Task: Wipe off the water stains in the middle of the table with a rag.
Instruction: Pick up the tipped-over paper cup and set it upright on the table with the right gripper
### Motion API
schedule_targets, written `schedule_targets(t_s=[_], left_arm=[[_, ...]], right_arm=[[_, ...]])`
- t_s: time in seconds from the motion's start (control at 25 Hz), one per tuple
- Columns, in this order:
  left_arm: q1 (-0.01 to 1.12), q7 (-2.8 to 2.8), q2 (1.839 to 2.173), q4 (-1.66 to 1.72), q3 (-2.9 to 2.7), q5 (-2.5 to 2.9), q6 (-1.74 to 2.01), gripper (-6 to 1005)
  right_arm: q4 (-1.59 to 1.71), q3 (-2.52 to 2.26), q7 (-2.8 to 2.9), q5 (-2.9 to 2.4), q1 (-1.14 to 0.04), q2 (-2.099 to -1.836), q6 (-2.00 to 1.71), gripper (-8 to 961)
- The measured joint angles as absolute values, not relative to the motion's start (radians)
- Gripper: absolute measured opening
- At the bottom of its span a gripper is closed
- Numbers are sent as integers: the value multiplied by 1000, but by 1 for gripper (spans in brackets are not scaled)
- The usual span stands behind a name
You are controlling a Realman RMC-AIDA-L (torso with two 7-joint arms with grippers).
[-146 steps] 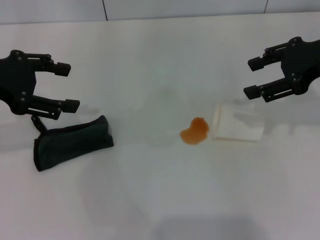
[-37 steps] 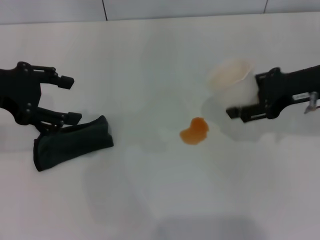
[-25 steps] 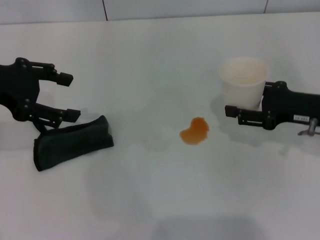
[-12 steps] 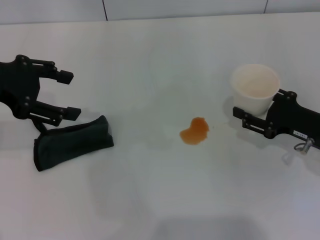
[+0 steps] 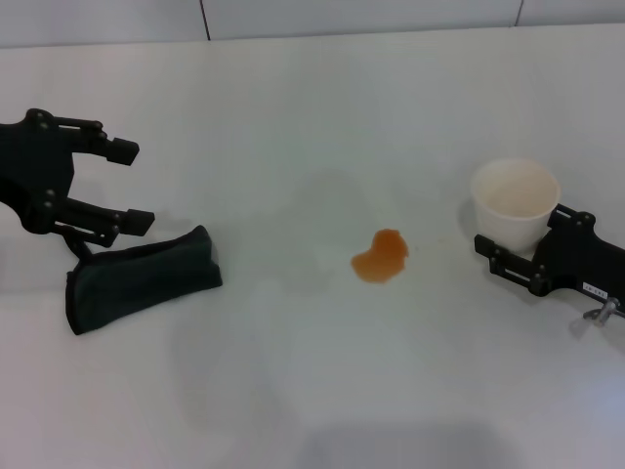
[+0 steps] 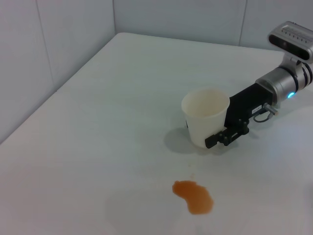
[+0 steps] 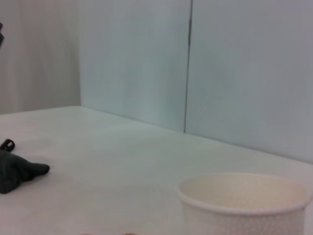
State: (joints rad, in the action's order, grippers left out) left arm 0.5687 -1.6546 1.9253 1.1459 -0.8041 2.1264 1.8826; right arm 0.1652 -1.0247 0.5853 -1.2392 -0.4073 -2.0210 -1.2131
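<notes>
The water stains (image 5: pixel 381 256) are a small orange-brown puddle in the middle of the white table (image 5: pixel 312 98); they also show in the left wrist view (image 6: pixel 194 196). The rag (image 5: pixel 142 278), dark green-black and folded, lies at the left, and its end shows in the right wrist view (image 7: pixel 17 174). My left gripper (image 5: pixel 137 184) is open and empty, just above and behind the rag's left end. My right gripper (image 5: pixel 498 234) is shut on an upright white paper cup (image 5: pixel 515 205) to the right of the stain. One finger is hidden behind the cup.
The cup (image 6: pixel 205 117) and the right gripper (image 6: pixel 222 136) also show in the left wrist view, past the stain. The cup (image 7: pixel 244 205) fills the near part of the right wrist view. Grey wall panels (image 5: pixel 293 15) run along the table's far edge.
The cup lay on its side beside the stain. My right gripper took it, stood it upright and has carried it right and nearer, away from the stain. My left gripper has barely moved.
</notes>
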Motion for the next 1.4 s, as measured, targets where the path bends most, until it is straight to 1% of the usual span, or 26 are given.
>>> schedule_targets(t_s=[0.52, 0.96, 1.2, 1.4], left_arm=[[570, -1650, 1931, 1146, -810, 2131, 1884, 862], [563, -1649, 1931, 1146, -810, 2134, 1885, 860], [557, -1649, 1931, 1146, -810, 2134, 1885, 859], [554, -1649, 1931, 1146, -810, 2134, 1885, 859]], right_arm=[[132, -1024, 583, -1223, -416, -2025, -1175, 683], [131, -1026, 593, -1227, -407, -2021, -1166, 686], [130, -1025, 598, -1227, -402, -2019, -1184, 857], [139, -1028, 634, -1229, -391, -2014, -1206, 861]])
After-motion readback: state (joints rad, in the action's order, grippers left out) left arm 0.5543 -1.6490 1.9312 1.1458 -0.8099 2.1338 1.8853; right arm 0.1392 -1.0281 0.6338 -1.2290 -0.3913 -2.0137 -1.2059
